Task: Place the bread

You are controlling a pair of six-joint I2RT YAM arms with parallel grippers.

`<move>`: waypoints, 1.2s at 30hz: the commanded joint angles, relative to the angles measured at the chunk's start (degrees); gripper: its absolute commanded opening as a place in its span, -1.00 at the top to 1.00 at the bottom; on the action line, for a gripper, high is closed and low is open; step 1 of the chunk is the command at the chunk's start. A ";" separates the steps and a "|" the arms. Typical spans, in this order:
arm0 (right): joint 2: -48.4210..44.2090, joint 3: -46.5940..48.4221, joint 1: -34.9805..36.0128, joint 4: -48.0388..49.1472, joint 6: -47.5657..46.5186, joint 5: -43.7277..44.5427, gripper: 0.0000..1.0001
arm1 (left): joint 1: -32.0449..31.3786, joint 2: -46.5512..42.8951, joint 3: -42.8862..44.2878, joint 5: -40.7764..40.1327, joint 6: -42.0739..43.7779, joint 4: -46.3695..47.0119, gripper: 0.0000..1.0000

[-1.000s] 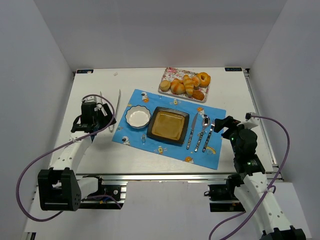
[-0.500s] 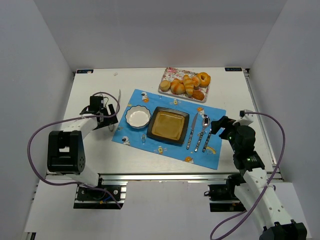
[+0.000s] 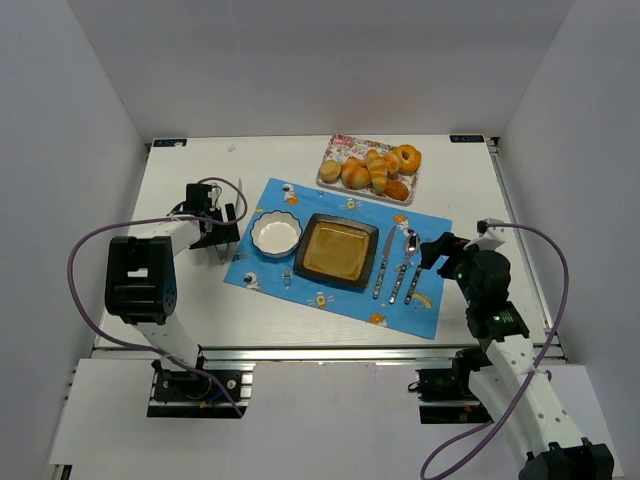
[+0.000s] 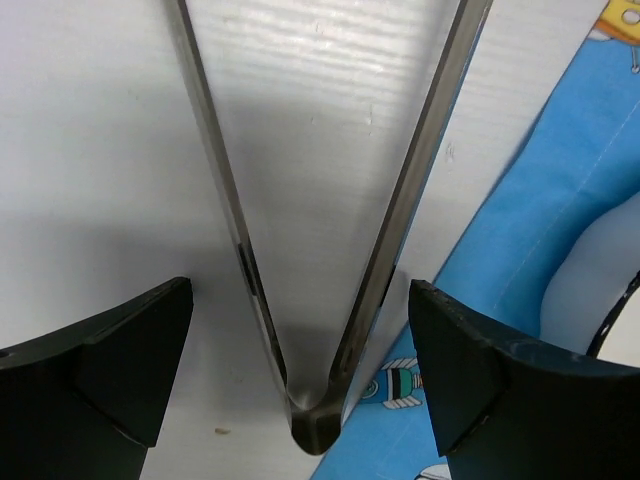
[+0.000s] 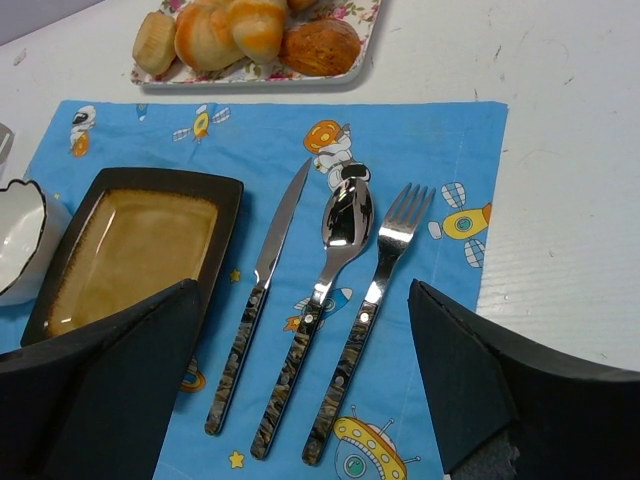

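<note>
The bread (image 3: 377, 170), a ridged golden-brown roll, lies among other buns on a flowered tray (image 3: 331, 152) at the table's back; its near end shows at the top of the right wrist view (image 5: 258, 22). My left gripper (image 3: 218, 238) is open, its fingers (image 4: 110, 365) on either side of the hinged end of metal tongs (image 4: 312, 415) without touching them. My right gripper (image 3: 440, 250) is open and empty, well above the cutlery, far from the tray. In its wrist view (image 5: 305, 400) the knife, spoon and fork lie between the fingers.
A blue placemat (image 3: 330, 295) holds a white scalloped bowl (image 3: 275, 233), a dark square plate (image 3: 303, 262), and a knife (image 5: 262, 270), spoon (image 5: 335, 240) and fork (image 5: 385, 260). The tongs (image 3: 238, 200) lie on the table left of the mat.
My left gripper has moved down onto the hinged end of the tongs. My right gripper has shifted slightly left over the cutlery.
</note>
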 commanded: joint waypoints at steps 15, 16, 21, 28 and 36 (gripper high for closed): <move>0.95 1.31 0.20 3.33 -2.03 -2.40 -0.79 | 0.03 10.18 12.57 -4.68 4.46 -1.34 -0.79; 1.04 1.31 0.20 3.42 -2.03 -2.49 -0.79 | 0.11 9.83 12.40 -4.51 4.46 -1.07 -0.66; 0.60 1.39 0.20 2.98 -2.29 -3.19 -0.79 | 0.03 5.18 9.41 -2.14 4.90 3.23 -0.24; -1.42 1.31 0.11 2.28 -2.20 -3.54 -0.79 | 0.11 -3.87 10.72 -2.57 3.76 0.52 -0.13; -4.58 1.13 0.11 0.96 -1.76 -2.76 -0.79 | -1.02 -12.75 12.66 8.24 0.42 -3.79 -0.06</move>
